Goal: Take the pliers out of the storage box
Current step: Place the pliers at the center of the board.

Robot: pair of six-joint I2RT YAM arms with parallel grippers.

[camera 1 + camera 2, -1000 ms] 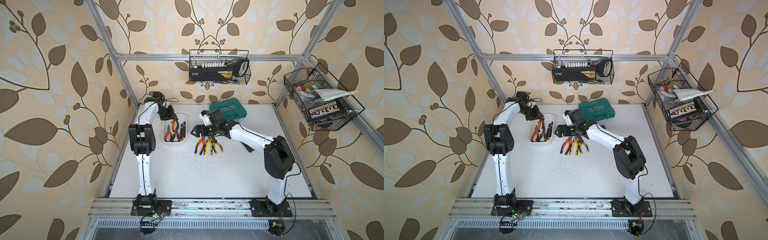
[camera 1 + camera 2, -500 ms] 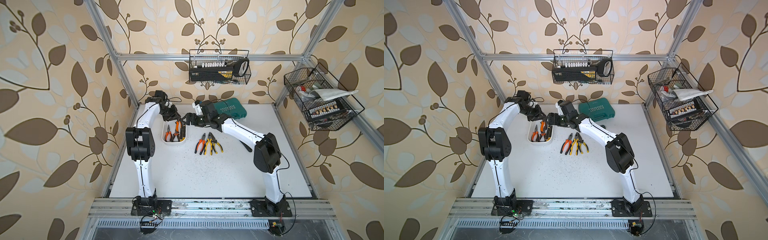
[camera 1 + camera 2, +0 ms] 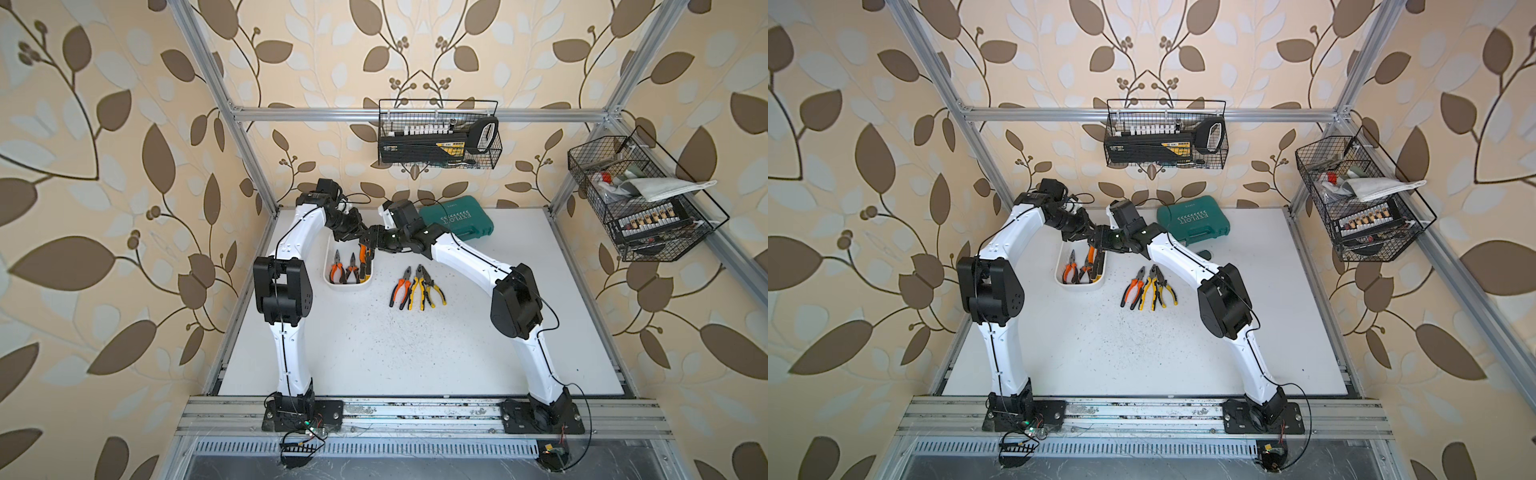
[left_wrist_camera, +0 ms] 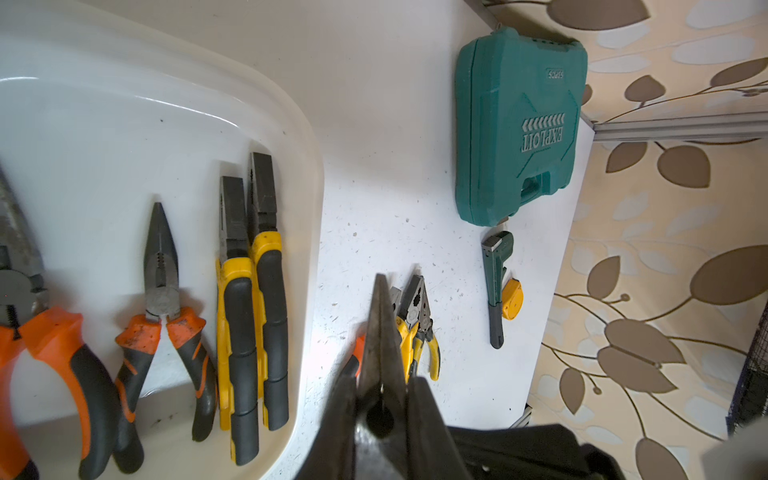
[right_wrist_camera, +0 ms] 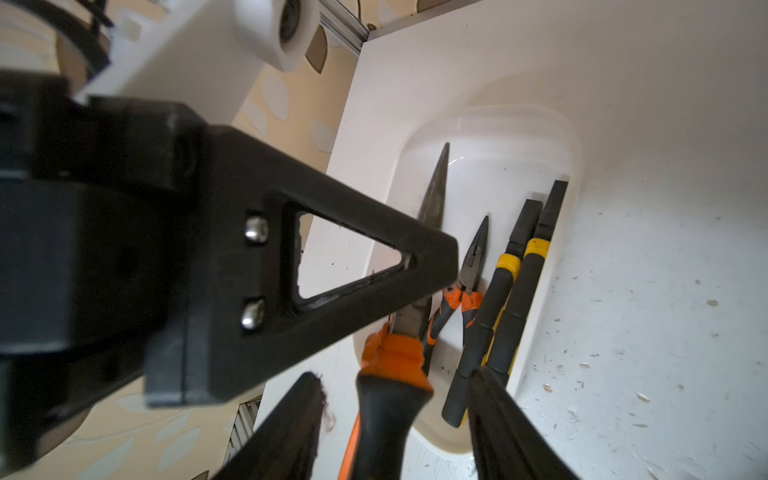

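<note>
Left claw (image 4: 380,386): clamped tight near the joint of the long-nosed orange pliers (image 5: 392,365), holding them raised over the storage box (image 3: 347,289) with the handle offered outward.
Right claw (image 5: 395,376): about half spread, one finger on each side of that handle with gaps showing. This looks like a handover, so that it can carry them off.
Below both claws: four pliers (image 4: 249,311) lie in the box.
Beside the right claw: three pliers (image 3: 417,286) lie out on the desk (image 3: 374,353).
Behind it: teal case (image 3: 457,218), out of the way.
In the way: the claws crowd each other, and the box rim sits close beneath them.
</note>
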